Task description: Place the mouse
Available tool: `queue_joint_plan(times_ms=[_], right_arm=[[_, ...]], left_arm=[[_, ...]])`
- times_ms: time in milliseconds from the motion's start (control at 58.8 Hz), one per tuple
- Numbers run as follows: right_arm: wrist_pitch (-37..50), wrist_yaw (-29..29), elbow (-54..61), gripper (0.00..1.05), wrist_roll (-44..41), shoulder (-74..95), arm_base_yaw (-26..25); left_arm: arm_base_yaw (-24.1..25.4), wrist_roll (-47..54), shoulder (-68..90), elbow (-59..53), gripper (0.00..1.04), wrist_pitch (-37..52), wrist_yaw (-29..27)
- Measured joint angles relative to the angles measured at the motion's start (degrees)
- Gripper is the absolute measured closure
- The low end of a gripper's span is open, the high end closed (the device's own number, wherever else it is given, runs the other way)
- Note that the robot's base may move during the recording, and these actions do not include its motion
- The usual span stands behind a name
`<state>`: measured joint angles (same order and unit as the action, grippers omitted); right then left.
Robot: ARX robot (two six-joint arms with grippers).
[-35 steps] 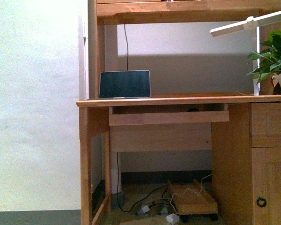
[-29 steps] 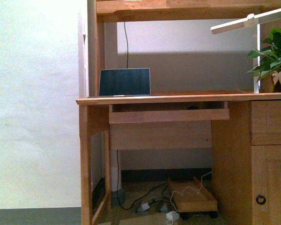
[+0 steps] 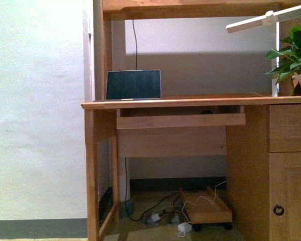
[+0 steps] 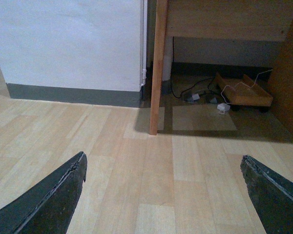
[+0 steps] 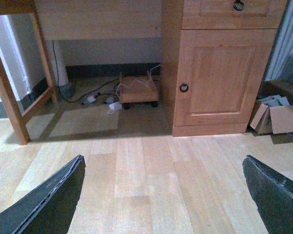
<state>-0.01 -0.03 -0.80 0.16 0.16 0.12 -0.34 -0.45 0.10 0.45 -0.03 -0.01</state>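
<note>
A small dark domed shape that looks like the mouse shows in the gap above the pull-out tray under the desktop; most of it is hidden. Neither arm appears in the front view. My left gripper hangs open over bare wooden floor, its dark fingers spread to the frame's corners with nothing between them. My right gripper is open too, also over bare floor, well short of the desk.
A wooden desk carries a dark screen, a potted plant and a white lamp arm. Below are a wheeled wooden tray with cables, a desk leg, a cabinet door and a cardboard box.
In the front view the whole desk has drifted slightly upward in the picture. Nothing on the desk itself has moved.
</note>
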Motion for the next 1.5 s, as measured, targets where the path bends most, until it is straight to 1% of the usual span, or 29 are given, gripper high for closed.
queue_joint_plan(times_ms=[1496], right_arm=[[0.0,0.0,0.0,0.07,0.0,0.0,0.0]], left_arm=[[0.0,0.0,0.0,0.0,0.08,0.0,0.0]])
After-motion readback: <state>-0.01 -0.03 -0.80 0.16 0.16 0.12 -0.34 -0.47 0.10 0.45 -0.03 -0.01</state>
